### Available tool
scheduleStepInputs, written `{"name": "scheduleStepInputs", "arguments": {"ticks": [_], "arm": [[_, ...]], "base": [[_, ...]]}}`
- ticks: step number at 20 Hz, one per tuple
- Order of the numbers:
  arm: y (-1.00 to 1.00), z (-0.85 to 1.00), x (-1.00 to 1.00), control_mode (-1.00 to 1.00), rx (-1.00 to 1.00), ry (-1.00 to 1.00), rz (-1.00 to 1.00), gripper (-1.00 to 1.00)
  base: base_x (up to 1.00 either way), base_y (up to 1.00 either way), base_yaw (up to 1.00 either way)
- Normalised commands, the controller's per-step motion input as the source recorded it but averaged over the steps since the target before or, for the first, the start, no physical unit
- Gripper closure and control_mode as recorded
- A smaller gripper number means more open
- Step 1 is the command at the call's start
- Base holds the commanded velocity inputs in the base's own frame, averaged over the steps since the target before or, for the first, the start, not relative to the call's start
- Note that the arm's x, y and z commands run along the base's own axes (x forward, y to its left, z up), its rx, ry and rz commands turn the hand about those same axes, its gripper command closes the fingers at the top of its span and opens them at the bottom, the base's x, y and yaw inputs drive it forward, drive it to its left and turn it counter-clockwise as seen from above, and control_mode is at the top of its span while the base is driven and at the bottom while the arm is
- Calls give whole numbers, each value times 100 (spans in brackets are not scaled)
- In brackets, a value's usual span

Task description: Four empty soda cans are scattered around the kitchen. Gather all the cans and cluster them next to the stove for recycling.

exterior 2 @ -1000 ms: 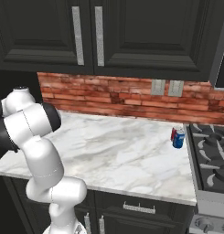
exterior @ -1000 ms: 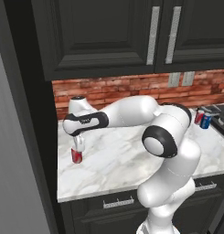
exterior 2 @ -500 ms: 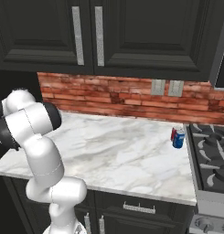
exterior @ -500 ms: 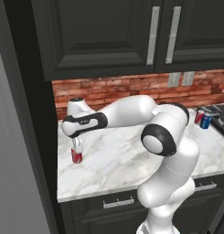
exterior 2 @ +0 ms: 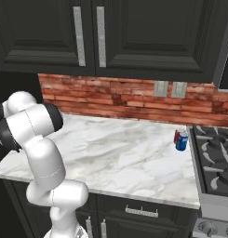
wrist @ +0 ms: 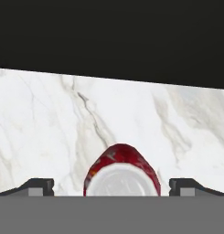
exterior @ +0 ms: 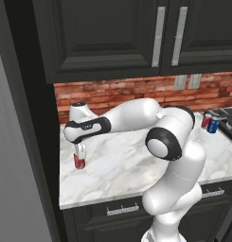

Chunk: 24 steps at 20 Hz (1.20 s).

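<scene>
The arm reaches to the far left end of the white marble worktop (exterior: pixel 136 163), where the tool (exterior: pixel 80 153) hangs straight down over an upright red soda can (exterior: pixel 79 162) standing at about 9 o'clock on the slab, near its left edge. In the hand view the red soda can (wrist: pixel 122 171) sits centred between the two finger tips (wrist: pixel 38 186), which stand spread wide on either side with clear gaps; the tool is released and grasps nothing. Two more cans, one red (exterior 2: pixel 177 136) and one blue (exterior 2: pixel 182 140), stand touching or nearly so at the worktop's 3 o'clock end, just beside the stove (exterior 2: pixel 217 162). The step in hand appears to be the pick-up of the left-hand can. To do it well, the descent should stay vertical and centred, so neither finger clips the silver rim and tips the empty can; the fingers should pass well below the top before clenching on the can's body. Closing gently is advisable, since an empty can is light and likely to skid.
</scene>
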Motion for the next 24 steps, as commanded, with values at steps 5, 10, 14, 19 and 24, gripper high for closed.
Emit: {"name": "scheduleStepInputs", "arguments": {"ticks": [5, 10, 14, 19, 24], "arm": [[0, -8, 0, -100, 0, 0, 2, -100], [0, -11, 0, -100, 0, 0, 3, -100], [0, -9, 0, -100, 0, 0, 3, -100], [0, -3, 0, -100, 0, 0, 2, 100], [0, 0, 0, -100, 0, 0, 0, 100]], "base": [[0, 0, 0], [0, 0, 0], [0, 0, 0], [0, 0, 0], [0, 0, 0]]}}
